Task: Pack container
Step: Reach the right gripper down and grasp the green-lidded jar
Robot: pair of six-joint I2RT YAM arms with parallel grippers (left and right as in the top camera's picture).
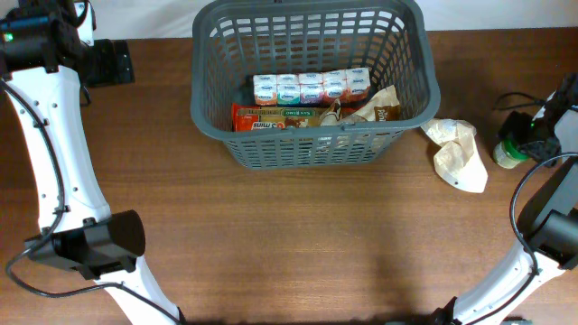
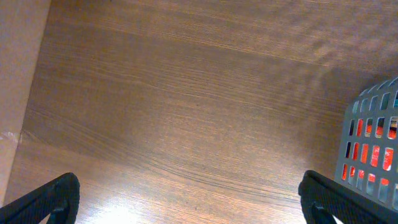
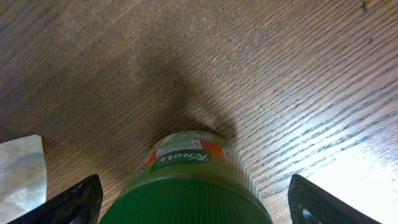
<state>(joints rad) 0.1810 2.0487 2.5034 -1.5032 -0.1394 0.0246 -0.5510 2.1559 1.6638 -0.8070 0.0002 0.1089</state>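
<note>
Right gripper (image 3: 196, 202) straddling green-lidded cylindrical jar (image 3: 186, 163), jaws wide. I'm judging jar rigid, slick: clamping under lid. Left gripper (image 2: 193, 199) gaping, empty, near dark grey lattice plastic basket (image 1: 307, 134).

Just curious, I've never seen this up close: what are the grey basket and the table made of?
The large dark grey slotted basket looks like moulded plastic with a matt finish: even lattice slots and a thick, smooth rim. The brown table shows wood grain with a soft sheen; whether it is solid wood or laminate, I cannot tell.
</note>
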